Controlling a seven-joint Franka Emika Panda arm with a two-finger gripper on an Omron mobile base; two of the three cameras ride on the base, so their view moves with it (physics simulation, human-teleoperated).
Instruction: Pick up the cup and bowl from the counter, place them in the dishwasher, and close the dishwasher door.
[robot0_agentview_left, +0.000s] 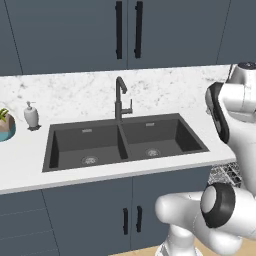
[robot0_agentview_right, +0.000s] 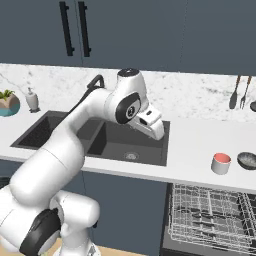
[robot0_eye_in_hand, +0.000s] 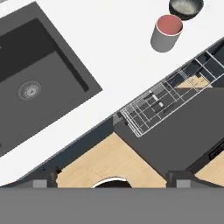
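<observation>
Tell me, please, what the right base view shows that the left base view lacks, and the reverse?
The right base view alone has the cup beside the bowl on the counter, hanging utensils, and the dishwasher with its racks exposed. The left base view alone has the lower cabinet handles and the faucet unobstructed. Both share the sink, soap dispenser and plant pot.

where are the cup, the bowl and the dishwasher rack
cup (robot0_agentview_right: 221, 163), right base view, its pale side wall
bowl (robot0_agentview_right: 247, 160), right base view, its dark inside
dishwasher rack (robot0_agentview_right: 210, 212), right base view, its wire grid
</observation>
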